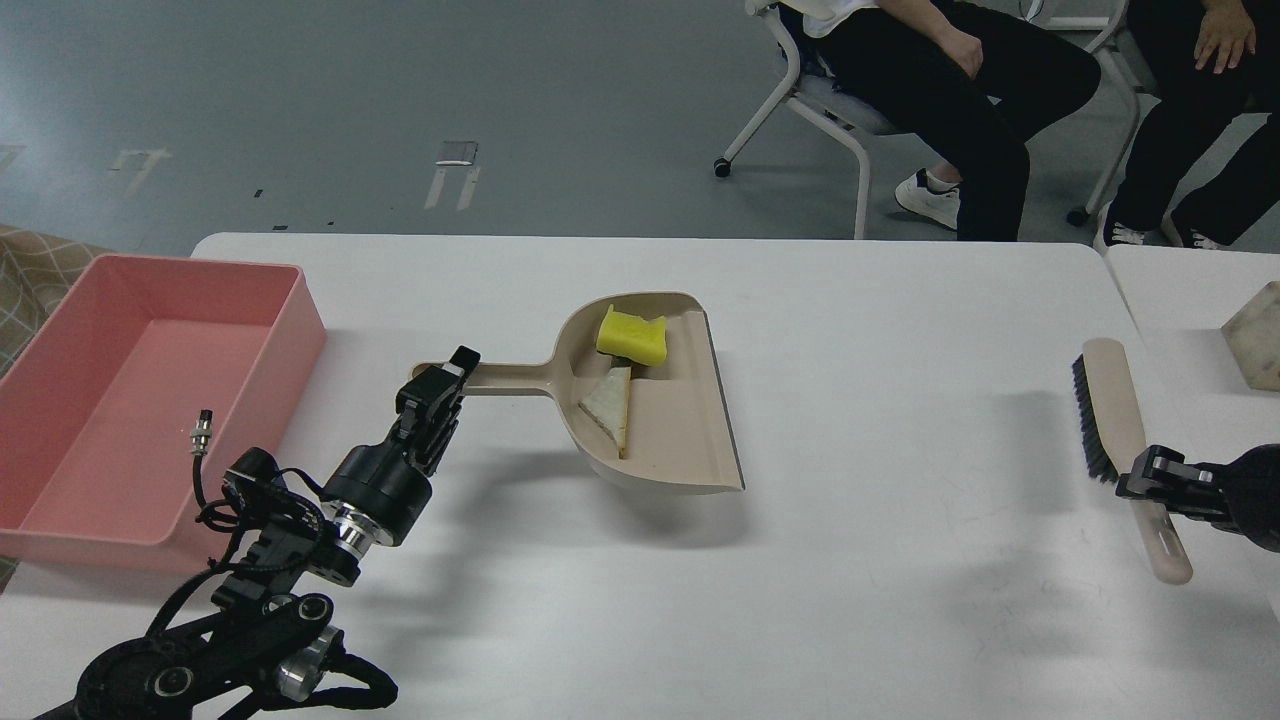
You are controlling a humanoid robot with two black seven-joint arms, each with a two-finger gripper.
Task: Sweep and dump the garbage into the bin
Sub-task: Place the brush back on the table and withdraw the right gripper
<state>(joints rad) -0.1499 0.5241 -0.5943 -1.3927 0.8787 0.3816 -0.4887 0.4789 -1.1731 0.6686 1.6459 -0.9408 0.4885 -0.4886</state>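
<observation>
My left gripper is shut on the handle of the beige dustpan and holds it a little above the white table, its shadow below it. In the pan lie the garbage: a yellow sponge piece with dark backing and a pale triangular slice of bread. The pink bin stands at the table's left edge, left of my left arm. My right gripper is shut on the handle of the beige brush with dark bristles, low at the far right.
Two seated people and chairs are beyond the table's far edge. A beige block sits on a second table at the right. The white table spreads between the dustpan and the brush.
</observation>
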